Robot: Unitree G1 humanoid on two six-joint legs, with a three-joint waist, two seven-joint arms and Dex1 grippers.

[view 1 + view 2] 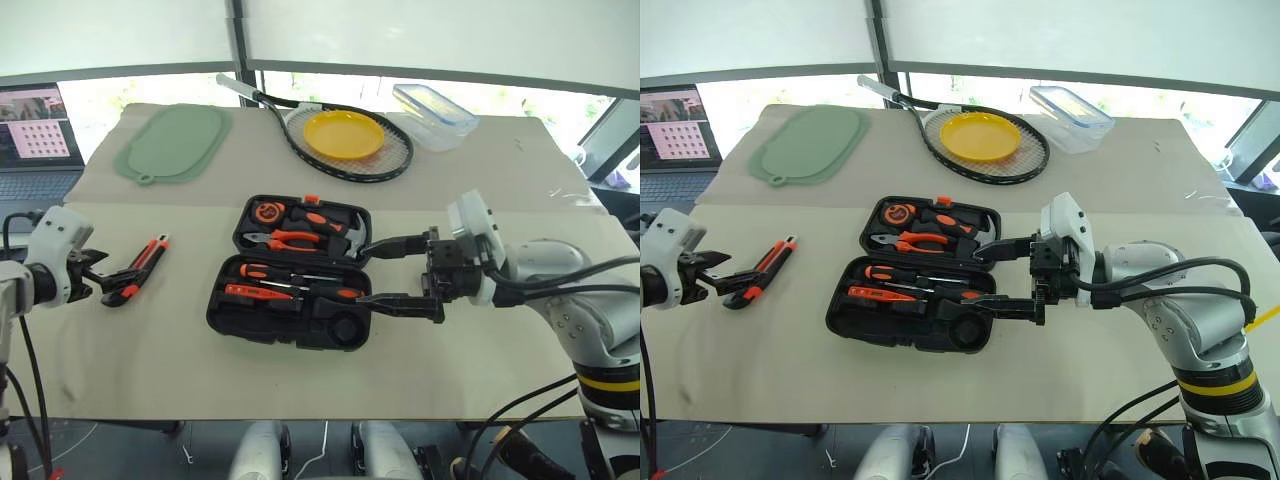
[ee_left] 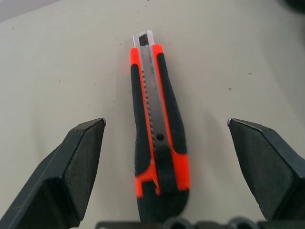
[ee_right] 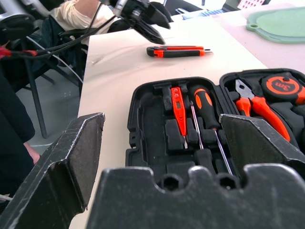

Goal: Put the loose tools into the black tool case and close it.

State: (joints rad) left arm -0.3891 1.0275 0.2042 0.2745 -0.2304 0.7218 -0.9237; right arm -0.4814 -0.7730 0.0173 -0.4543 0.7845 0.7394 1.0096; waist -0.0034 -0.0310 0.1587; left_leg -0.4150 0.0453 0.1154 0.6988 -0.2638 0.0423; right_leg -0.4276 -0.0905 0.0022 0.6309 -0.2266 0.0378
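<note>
The black tool case [image 1: 225, 305] lies open in the middle of the table. Its near half holds two screwdrivers [image 1: 255, 271] and a slim orange tester [image 1: 245, 292]. The far half holds pliers, a tape measure and a hammer. An orange-and-black utility knife [image 1: 142, 263] lies flat on the table to the left of the case. My left gripper [image 1: 112, 278] is open, its fingers [image 2: 76, 162] on either side of the knife [image 2: 157, 138] without touching it. My right gripper [image 1: 362, 275] stands open at the case's right edge, pointing left over the case [image 3: 152, 157], with nothing in it.
At the back of the table lie a green mat [image 1: 175, 143], a racket [image 1: 385, 165] with a yellow plate [image 1: 343, 135] on it, and a clear lidded box [image 1: 435, 115]. A laptop [image 1: 35, 140] stands at far left. A person [image 3: 71, 14] sits beyond the table's left end.
</note>
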